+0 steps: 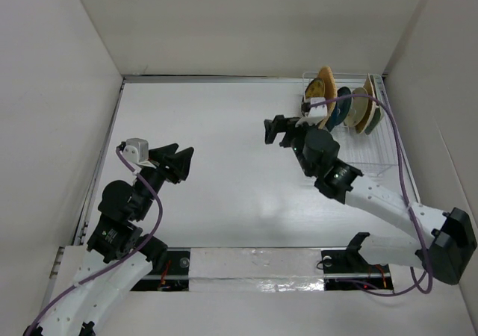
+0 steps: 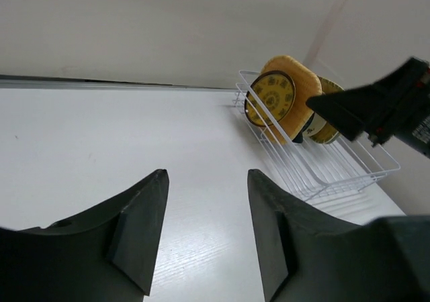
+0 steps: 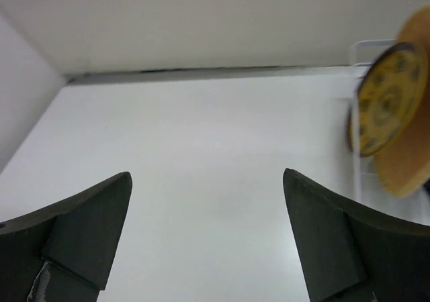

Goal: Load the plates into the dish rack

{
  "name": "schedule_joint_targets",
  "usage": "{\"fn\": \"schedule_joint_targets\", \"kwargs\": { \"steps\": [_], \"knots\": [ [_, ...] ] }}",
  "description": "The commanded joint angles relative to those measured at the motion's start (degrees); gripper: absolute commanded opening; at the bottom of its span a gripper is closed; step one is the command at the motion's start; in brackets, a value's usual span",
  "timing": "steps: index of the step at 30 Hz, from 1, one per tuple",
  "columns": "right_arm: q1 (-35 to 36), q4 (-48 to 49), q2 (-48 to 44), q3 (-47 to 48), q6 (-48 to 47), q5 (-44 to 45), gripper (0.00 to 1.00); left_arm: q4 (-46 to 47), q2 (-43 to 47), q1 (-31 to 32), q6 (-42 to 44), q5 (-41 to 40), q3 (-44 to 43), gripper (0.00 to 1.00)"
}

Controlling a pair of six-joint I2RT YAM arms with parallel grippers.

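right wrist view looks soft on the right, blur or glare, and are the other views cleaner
Right wrist: blur, not glare; the yellow plate and the tan plate behind it are soft at the right edge. Left wrist: sharper, the dish rack wires and the plate pattern read clearly. Top external: even light, with glare on the shiny strip between the arm bases.

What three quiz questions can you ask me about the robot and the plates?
1. True or false: the left claw is empty.
2. Where is the yellow patterned plate? A: in a claw. B: standing in the dish rack. C: missing.
3. Fill in: the right claw is wide ____.
Key: 1 true; 2 B; 3 open.
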State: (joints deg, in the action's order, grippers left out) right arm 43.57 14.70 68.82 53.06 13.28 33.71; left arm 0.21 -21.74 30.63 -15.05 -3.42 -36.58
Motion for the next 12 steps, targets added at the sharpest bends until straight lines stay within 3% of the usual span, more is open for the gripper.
{"fn": "schedule_joint_targets", "kwargs": {
  "steps": [1, 6, 12],
  "knots": [
    [4.6, 6.6, -6.9, -4.4, -0.4, -5.6, 1.0, 3.6, 0.0, -0.3, 0.5, 0.4, -0.5, 0.49],
    [8.8, 8.9, -17.3, -12.0, 0.3, -12.1, 1.0, 4.4, 1.9, -0.3, 0.9, -0.3, 0.0, 0.52],
    [10.0, 4.9, -20.8, -12.2, -0.1, -8.5, 1.0, 6.1, 4.4, -0.3, 0.9, 0.6, 1.2, 0.51]
  ]
}}
